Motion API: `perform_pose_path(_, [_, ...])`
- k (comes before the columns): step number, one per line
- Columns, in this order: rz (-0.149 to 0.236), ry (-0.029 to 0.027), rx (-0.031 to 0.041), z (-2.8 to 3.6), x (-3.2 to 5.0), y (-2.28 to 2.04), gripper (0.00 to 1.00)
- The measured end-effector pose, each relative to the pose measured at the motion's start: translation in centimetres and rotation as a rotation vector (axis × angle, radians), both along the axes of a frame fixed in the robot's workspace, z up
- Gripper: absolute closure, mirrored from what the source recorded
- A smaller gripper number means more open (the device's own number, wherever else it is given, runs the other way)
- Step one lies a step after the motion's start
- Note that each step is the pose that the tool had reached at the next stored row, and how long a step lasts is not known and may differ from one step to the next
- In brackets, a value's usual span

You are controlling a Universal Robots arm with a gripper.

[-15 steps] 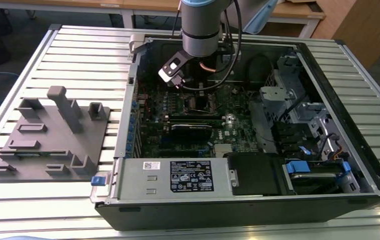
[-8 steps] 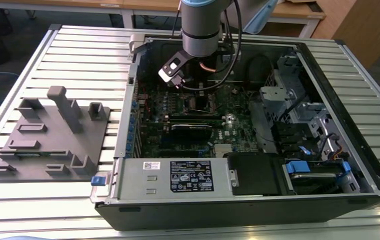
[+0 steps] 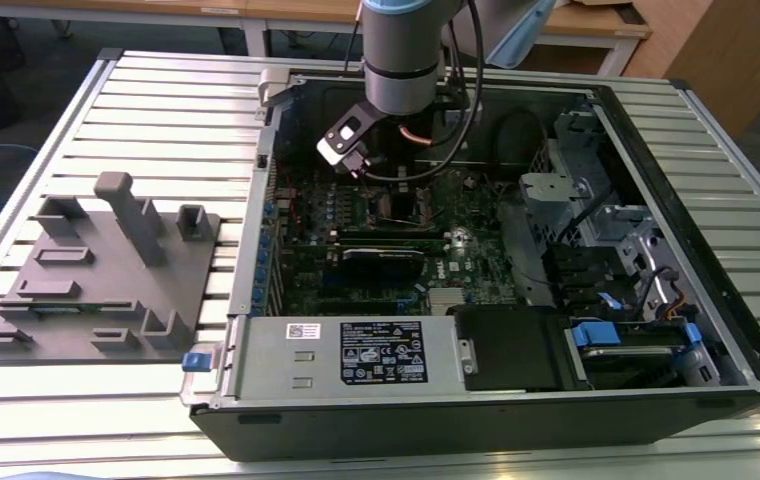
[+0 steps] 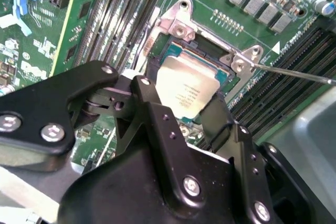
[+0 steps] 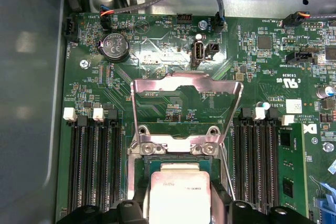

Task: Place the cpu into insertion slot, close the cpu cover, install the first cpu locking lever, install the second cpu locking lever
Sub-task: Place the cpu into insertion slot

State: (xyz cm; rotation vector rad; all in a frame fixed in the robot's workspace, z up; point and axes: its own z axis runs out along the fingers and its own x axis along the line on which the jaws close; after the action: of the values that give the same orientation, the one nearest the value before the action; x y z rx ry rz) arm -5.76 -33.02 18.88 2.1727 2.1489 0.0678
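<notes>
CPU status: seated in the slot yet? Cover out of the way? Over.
Gripper shut on cpu, above slot, not seated. Cover open, swung up. Path looks clear.

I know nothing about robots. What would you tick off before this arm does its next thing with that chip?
1. The cpu clamped in the gripper: ok.
2. The cpu cover tilted up, off the insertion slot: ok.
3. The thin locking lever swung out to the side of the slot: ok.
4. The cpu edges lined up square with the slot: cannot tell.
5. The cpu lying flat in the slot: cannot tell.
</notes>
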Motion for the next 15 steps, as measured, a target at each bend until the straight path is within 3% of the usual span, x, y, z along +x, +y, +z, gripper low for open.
perform_pose_path(1, [0.000, 0.0000, 0.0003, -0.01, 0.00, 0.01, 0.41])
perform_pose_path(10, [0.000, 0.0003, -0.0004, 0.05, 0.00, 0.00, 0.41])
perform_pose_path(15, [0.000, 0.0003, -0.0003, 0.43, 0.00, 0.00, 0.41])
